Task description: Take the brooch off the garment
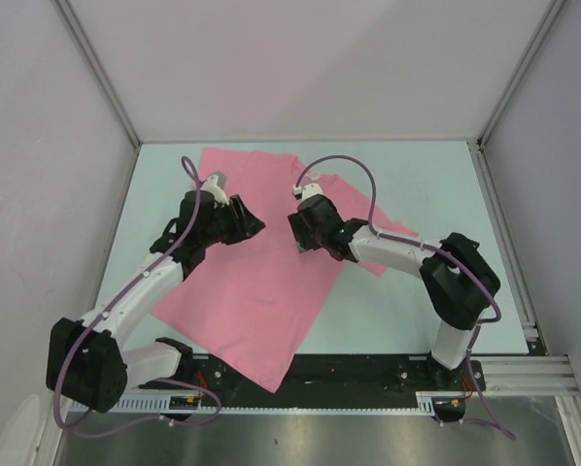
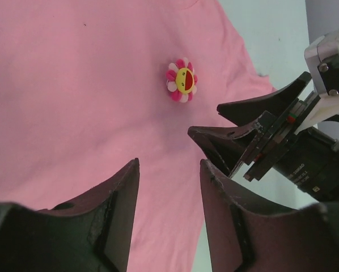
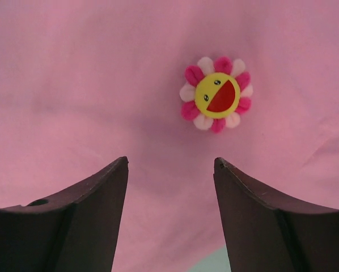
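Pink fabric fills most of both wrist views. It is a single garment (image 1: 256, 301), a short-sleeved T-shirt, spread flat and slantwise on the pale table (image 1: 417, 184). One end lies toward the far edge and the other reaches the near edge.

Over the left part of the shirt hangs the left gripper (image 2: 169, 164). Its two dark jaws stand partly apart, with only bare cloth showing in the gap and nothing pinched. The tips do not touch the cloth.

Ahead of it, and a little to the right, sits the one brooch (image 3: 216, 94), pinned flat on the shirt's front. It is a small round flower. A ring of petals alternates deep pink and pale, almost white, pink around a yellow disc, which bears two tiny dark eyes and a red open-mouthed grin. The cloth around it lies smooth, with only faint creases. From above it cannot be made out between the two gripper heads.

Right of the brooch is the right gripper (image 3: 170, 160). Its two jaws are spread wide and hold nothing. In its own camera the flower lies beyond the tips, slightly right of the gap. In the left wrist view its tips sit just beside the flower, apart from it.

Counted: one garment, one brooch, two grippers.
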Controlling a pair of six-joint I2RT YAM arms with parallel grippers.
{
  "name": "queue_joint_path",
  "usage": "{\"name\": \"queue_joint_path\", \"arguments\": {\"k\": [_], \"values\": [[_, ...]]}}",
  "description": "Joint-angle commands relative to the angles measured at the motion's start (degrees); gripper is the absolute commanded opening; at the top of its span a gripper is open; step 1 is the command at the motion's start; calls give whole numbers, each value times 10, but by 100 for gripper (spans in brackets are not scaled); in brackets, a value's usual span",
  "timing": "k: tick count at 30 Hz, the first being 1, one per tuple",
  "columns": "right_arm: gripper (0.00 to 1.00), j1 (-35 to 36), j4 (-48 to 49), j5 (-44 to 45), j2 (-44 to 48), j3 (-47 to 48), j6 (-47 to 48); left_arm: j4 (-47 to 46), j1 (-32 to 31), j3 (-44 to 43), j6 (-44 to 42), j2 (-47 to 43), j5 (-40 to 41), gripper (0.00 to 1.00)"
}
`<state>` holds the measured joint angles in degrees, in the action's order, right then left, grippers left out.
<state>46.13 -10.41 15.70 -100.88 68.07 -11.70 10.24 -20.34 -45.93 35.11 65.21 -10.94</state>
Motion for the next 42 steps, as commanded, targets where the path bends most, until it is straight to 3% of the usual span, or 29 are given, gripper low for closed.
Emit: {"name": "queue_joint_path", "arguments": {"k": [1, 5, 20, 29, 34, 42], "values": [[65, 5, 88, 21, -27, 3, 15, -44, 10, -11, 27, 41, -37, 52], [62, 5, 124, 41, -49, 6, 17, -48, 11, -18, 35, 64, -69, 54], [58, 9, 120, 113, -155, 80, 34, -73, 10, 24, 50, 40, -100, 57], [55, -4, 118, 114, -173, 87, 23, -93, 9, 31, 58, 53, -113, 57], [60, 3, 123, 147, -176, 88, 38, -100, 7, 34, 59, 51, -113, 57], [59, 2, 122, 190, -180, 91, 47, -100, 7, 39, 59, 53, -111, 57]]}}
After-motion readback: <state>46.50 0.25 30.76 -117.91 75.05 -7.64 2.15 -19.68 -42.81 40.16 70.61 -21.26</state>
